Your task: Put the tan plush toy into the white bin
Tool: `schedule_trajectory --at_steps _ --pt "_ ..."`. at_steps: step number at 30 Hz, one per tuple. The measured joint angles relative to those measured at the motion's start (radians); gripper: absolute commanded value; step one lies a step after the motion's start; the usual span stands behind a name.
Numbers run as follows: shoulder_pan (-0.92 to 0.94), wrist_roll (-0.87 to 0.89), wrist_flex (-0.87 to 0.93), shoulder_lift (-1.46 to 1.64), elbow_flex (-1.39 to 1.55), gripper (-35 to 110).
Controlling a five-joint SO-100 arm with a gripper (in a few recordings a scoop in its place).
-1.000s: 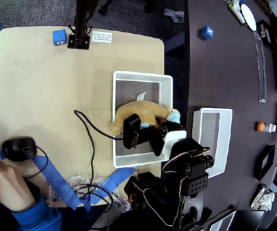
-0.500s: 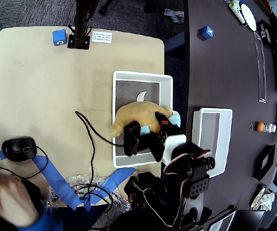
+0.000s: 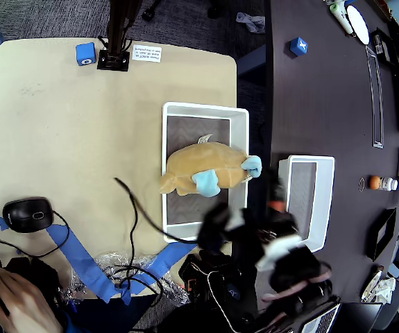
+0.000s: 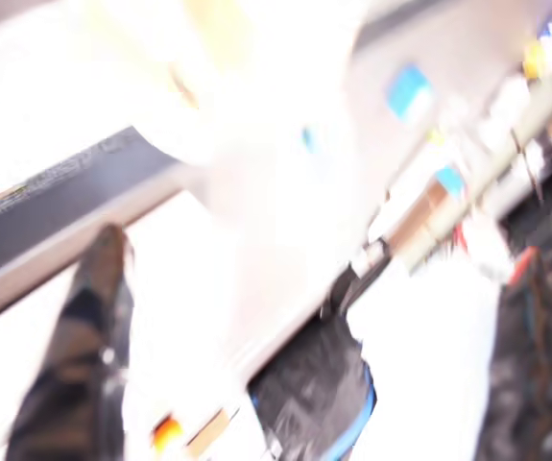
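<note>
toy [image 3: 209,168] lying in bin [image 3: 239,119], one end draped over its left wall | gripper [image 3: 237,222] blurred near bin's lower corner, jaw state unreadable | placement looks done, arm clear of toy

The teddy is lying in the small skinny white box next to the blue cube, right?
Not quite. In the overhead view the tan plush toy lies in the bigger white bin on the tan table, one end draped over its rim. The small narrow bin sits apart on the dark table.
</note>
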Motion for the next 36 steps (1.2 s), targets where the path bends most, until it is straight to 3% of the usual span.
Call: schedule_trajectory --at_steps 13,36 --pt "0.327 -0.043 0.003 0.232 0.0 53" --pt "0.615 -0.061 0.005 0.459 0.051 53"
